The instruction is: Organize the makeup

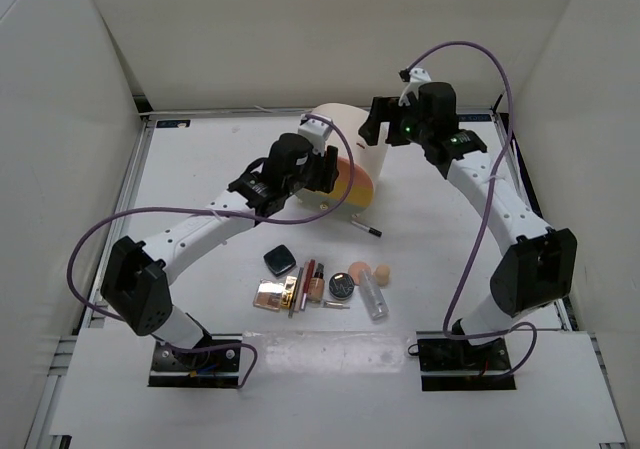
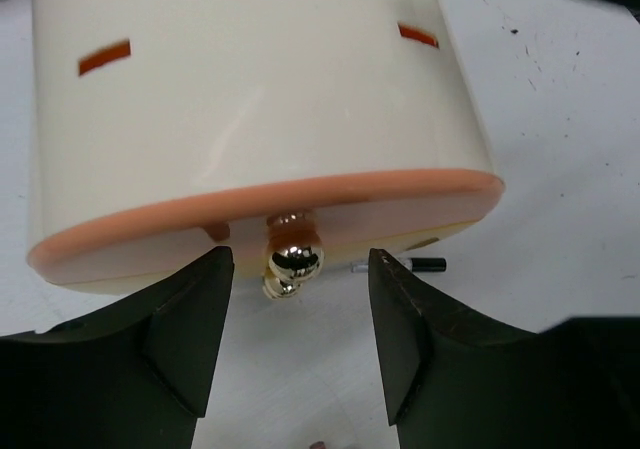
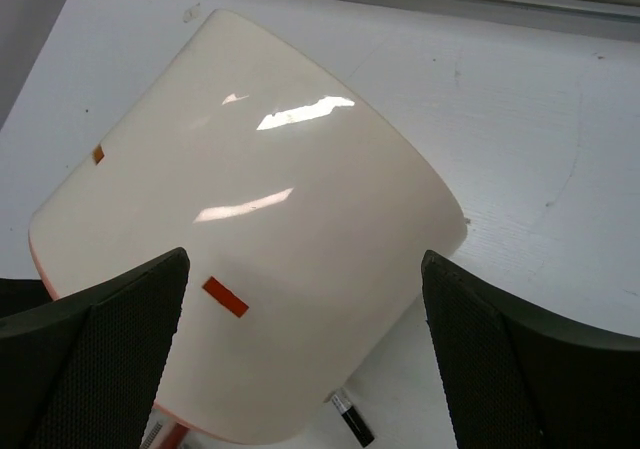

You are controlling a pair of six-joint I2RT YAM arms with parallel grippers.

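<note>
Left claw (image 2: 298,309) part-open, jaws flanking knob (image 2: 293,259) on box (image 2: 250,89), not touching. Right claw (image 3: 305,269) wide, empty, over box. Makeup (image 1: 320,284) clustered on bench (image 1: 200,159) near bases; 1 pencil (image 1: 366,228) beside box. Risks: jaws slip off round glossy knob; pull drags unbraced box onto pencil. No readable writing.

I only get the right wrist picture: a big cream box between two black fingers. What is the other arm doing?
Observer: The left gripper has its open fingers on either side of a small gold knob on the orange-rimmed front of the cream box, not touching it.
Operator: Where is the makeup?
Observer: From the top view, clustered nearer the arm bases: a black square compact, a rose-gold palette, a round dark compact, peach sponges.
Operator: And the black-tipped stick beside my box?
Observer: A slim pencil, lying alone between the box and that cluster.
</note>
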